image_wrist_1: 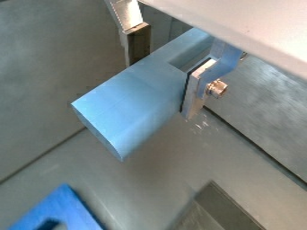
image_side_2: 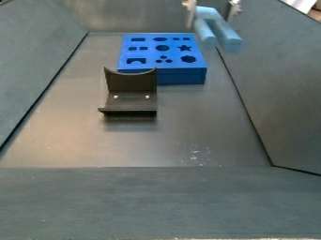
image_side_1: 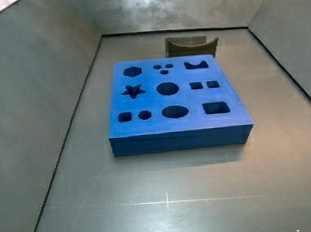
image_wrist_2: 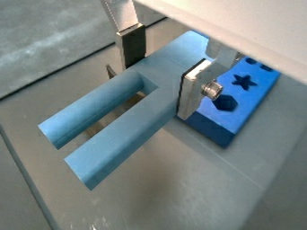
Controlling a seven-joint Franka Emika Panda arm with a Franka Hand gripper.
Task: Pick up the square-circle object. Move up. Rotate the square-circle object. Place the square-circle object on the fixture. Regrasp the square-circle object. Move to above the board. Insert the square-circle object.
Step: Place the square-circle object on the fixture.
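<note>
Square-circle object hangs in the air, pinched between the gripper's two flat fingers, well above the floor and off the board's right edge, at about one o'clock in a side view. Going left to right in that view: the fixture, a dark bracket on a base plate, stands empty at about ten o'clock of centre; the board, a thick blue slab with dark cut-outs, lies beyond it at about twelve o'clock; the gripper with the peg is furthest right, near the upper edge. In the side view from the far end, the board fills the middle and the fixture sits behind it at twelve o'clock, with the arm out of sight. Judging by this, the pick and lift are done; whether the rotation is finished cannot be told, and placing on the fixture, regrasping, moving over the board and inserting are all left. The peg is pale blue: in a wrist view it shows a plain blocky end, and in a wrist view it reads as a pair of long prongs with a slot between. A silver finger presses its side.
</note>
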